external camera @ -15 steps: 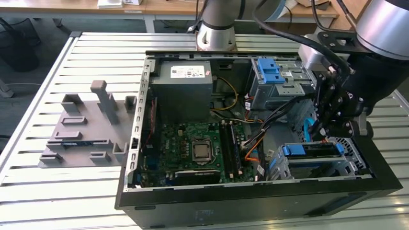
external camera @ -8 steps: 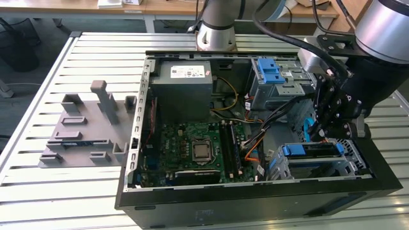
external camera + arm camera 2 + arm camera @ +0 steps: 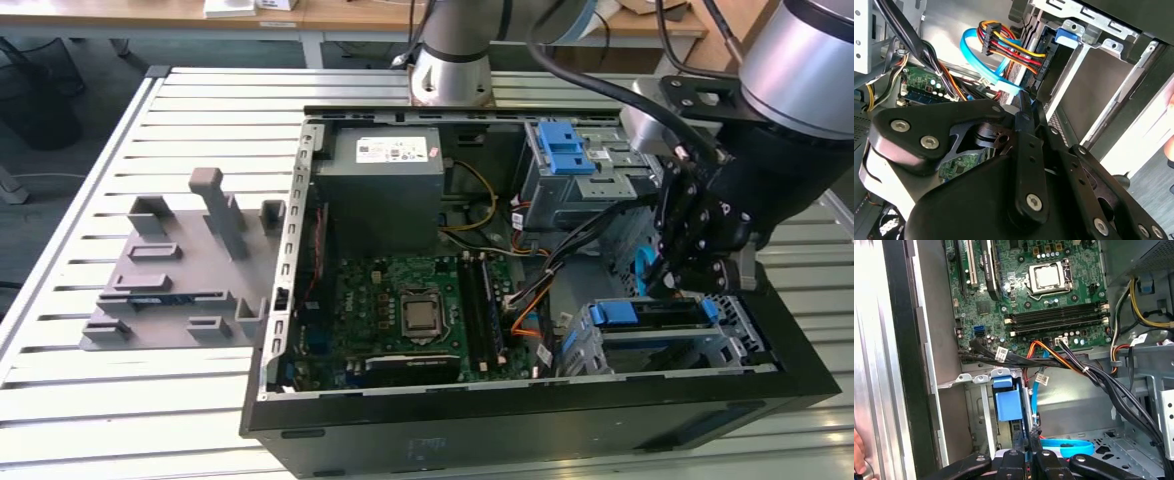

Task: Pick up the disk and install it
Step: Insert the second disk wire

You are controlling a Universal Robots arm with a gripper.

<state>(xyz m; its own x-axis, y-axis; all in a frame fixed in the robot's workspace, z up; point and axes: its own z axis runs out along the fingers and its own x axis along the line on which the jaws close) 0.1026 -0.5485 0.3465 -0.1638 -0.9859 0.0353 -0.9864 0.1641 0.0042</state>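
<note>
Disk [image 3: 650,313] seated in lower cage bay, directly below pincer [image 3: 697,285]; pincer state: nearly closed.

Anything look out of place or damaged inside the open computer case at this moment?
Nothing looks damaged. The case lies open on its side, and the gripper hangs over the drive bay at the exterior view's right. A blue flat cable lies loose on the bay floor, and wire bundles cross the opening, which looks normal here.

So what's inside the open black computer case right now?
Inside the black computer case: a green motherboard, grey power supply box, blue-latched drive cages and the gripper. The arm covers whatever lies under it.
</note>
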